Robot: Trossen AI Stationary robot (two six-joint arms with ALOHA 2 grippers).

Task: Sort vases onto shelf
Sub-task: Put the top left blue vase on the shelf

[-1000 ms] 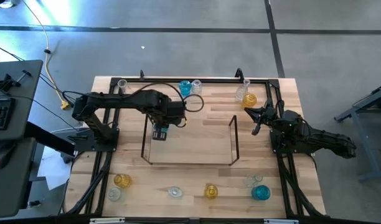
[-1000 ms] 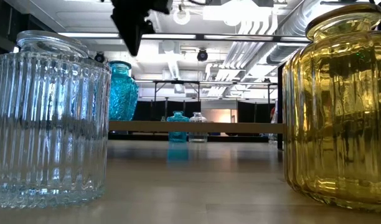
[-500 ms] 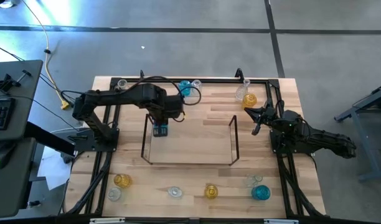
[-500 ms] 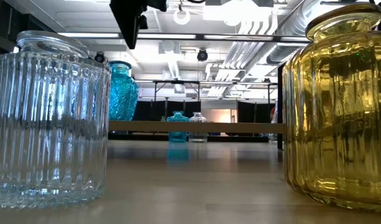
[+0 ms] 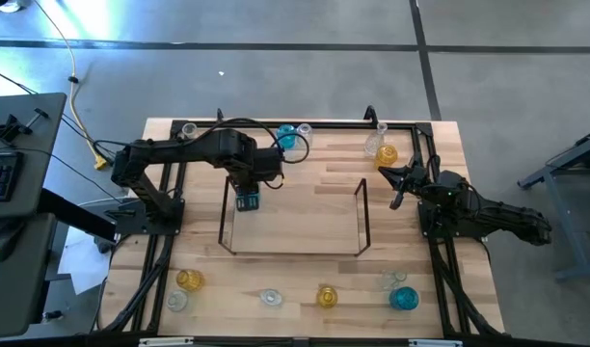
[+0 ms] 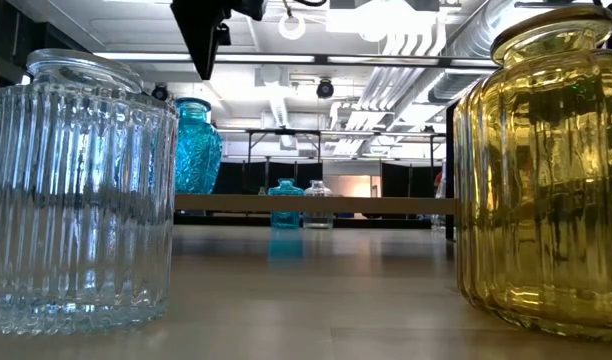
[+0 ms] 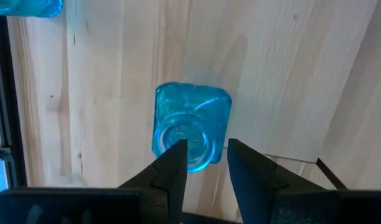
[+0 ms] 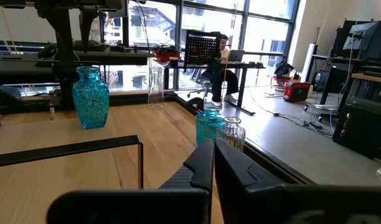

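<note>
A blue vase (image 5: 249,200) stands upright on its base at the far left corner of the shelf (image 5: 295,249). It also shows in the low view (image 6: 196,150) and, from above, in the left wrist view (image 7: 192,123). My left gripper (image 7: 206,152) hangs open just above its mouth, fingers pointing down, with a gap between its fingertips (image 6: 201,72) and the vase's rim. My right gripper (image 5: 396,183) waits shut, right of the shelf. More vases in blue, amber and clear stand along the table's far and near edges.
At the far edge stand a blue vase (image 5: 286,136), clear ones (image 5: 304,132) and an amber one (image 5: 388,154). Along the near edge are an amber vase (image 5: 189,280), a clear one (image 5: 269,298) and a blue one (image 5: 403,299). The shelf's upright end pieces (image 5: 362,198) rise at both ends.
My left gripper has risen a little above the blue vase and drawn slightly toward the table's far edge. The vase has stayed upright in the same spot on the shelf.
</note>
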